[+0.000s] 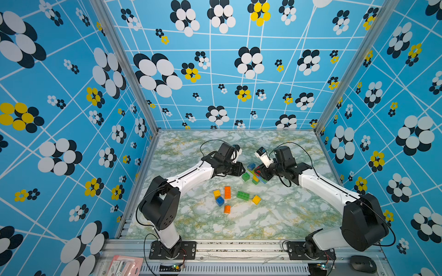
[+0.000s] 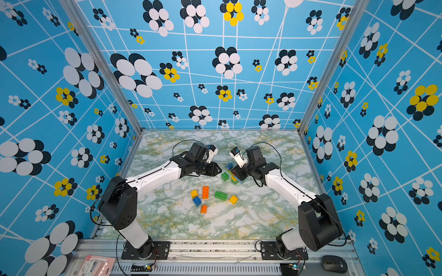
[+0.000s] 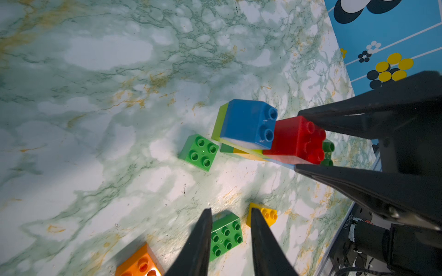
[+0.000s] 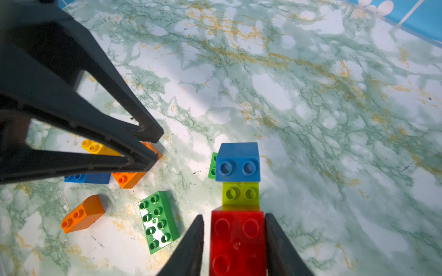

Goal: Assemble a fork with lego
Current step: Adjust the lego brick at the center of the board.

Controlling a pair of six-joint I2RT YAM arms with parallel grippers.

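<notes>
**Right gripper:** The right gripper [image 4: 234,216] is closed onto a red square studded plastic brick [image 4: 238,239], with one finger against each side face.

**Assembly:** The red brick belongs to a joined lego cluster [image 1: 256,175]. The cluster is held above the green-veined marble-pattern table [image 1: 191,222], right of centre in both top views.
- In the right wrist view, a lime brick [image 4: 240,193] adjoins the red one, with a blue square brick [image 4: 238,162] beyond it.
- The left wrist view shows thin green, yellow and pale blue layers beneath them.
- A loose green square brick [image 3: 198,151] lies below and beside the cluster without touching it.

**Left gripper:** The left gripper [image 3: 230,210] hangs near the cluster. Its fingers are a narrow gap apart and hold nothing.

**Loose bricks:** These lie nearer the arm bases.
- A yellow square brick [image 1: 216,193]
- An orange oblong brick [image 1: 227,192]
- A blue loose brick [image 1: 219,201]
- A small orange brick [image 1: 227,209]
- A green oblong brick [image 1: 243,195]
- A second yellow brick [image 1: 256,199]

**Writing:**
- A printed number strip [image 3: 348,221] on the right arm is too small to read with confidence.
- The marks on the black computer mouse [image 1: 363,262] and on the pink packet [image 1: 124,264] at the front rail are illegible.
</notes>
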